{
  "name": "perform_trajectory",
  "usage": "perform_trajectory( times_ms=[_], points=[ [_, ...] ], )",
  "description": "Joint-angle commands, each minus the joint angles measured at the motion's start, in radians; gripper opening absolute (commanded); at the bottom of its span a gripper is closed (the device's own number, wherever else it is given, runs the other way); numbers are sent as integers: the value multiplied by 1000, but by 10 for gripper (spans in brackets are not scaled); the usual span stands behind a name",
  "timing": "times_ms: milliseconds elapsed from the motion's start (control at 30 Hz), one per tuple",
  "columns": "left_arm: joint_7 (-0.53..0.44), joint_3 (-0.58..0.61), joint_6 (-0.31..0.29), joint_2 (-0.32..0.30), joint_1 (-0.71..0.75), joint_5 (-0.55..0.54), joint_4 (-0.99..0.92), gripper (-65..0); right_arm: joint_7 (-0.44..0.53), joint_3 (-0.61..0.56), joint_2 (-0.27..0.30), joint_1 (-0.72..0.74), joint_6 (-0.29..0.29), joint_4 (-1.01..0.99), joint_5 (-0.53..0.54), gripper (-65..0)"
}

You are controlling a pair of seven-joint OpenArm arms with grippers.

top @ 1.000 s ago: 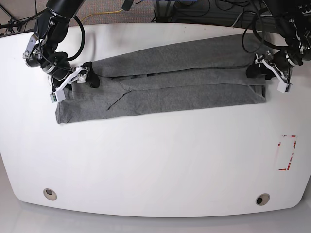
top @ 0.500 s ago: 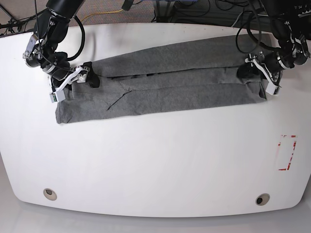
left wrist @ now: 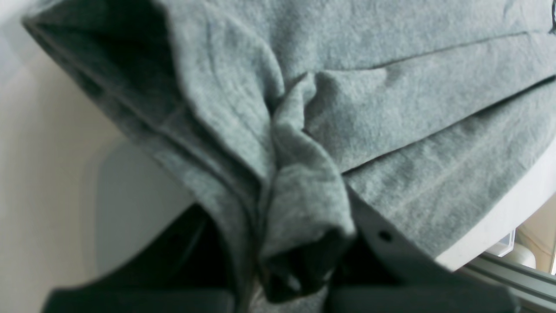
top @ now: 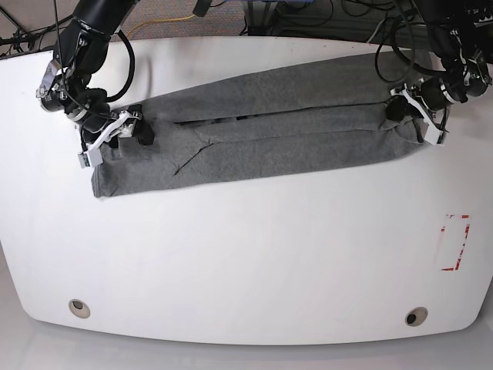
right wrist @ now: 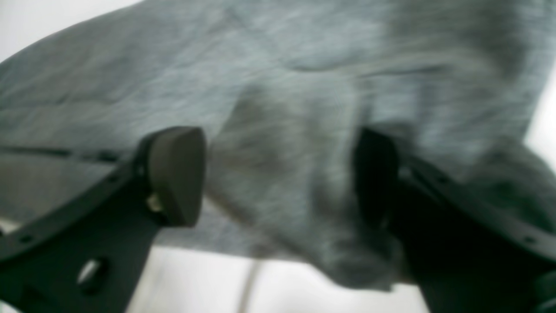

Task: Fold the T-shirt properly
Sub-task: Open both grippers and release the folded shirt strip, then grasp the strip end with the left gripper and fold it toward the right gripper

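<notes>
Both arms (top: 81, 42) are black and jointed, with looping black cables. Each gripper (top: 115, 132) has white brackets and black fingers (right wrist: 173, 174) with rounded matte pads, their flat arms pierced by small screw holes.

- The base view looks steeply down from above onto the whole white rounded table (top: 246, 254), both arms at its far corners.
- Each wrist view sits very close behind its gripper, low over the tabletop.
- All three share the long folded heather-grey cotton T-shirt (top: 262, 139) (left wrist: 391, 130) (right wrist: 282, 108).
</notes>
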Motion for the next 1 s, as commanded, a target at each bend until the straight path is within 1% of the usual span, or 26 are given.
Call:
perform_trajectory(
  times_ms=[0,67,133,167,267,400,567,633,833,933,967],
  points=[
    [11,-3,2,-18,-4,22,8,-650,25,6,11,39,0,-32,-22,-285],
    [11,-3,2,-20,-6,22,22,-650,51,6,11,60,0,-81,-59,-363],
    [11,2,2,-20,-6,23,51,-650,71,6,13,75,0,-120,-77,-400],
    [16,3,2,-20,-6,22,74,-650,78,6,13,85,0,-144,-89,-406],
    [62,5,2,-20,-6,20,145,-650,81,6,13,98,0,-190,-116,-388],
    [125,17,2,-11,-36,20,272,-650,102,3,10,95,0,-198,-135,-388],
    [208,82,2,32,-82,20,381,-650,104,3,8,92,0,-201,-135,-388],
    [241,117,2,61,-111,20,410,-650,104,3,8,92,0,-201,-135,-388],
    [252,253,2,121,-161,26,418,-650,104,1,8,92,0,-201,-134,-388],
    [249,304,2,169,-185,39,412,-650,104,1,8,92,0,-201,-134,-388],
    [249,322,2,189,-199,63,412,-650,104,1,8,92,0,-201,-134,-388]
  ],
)
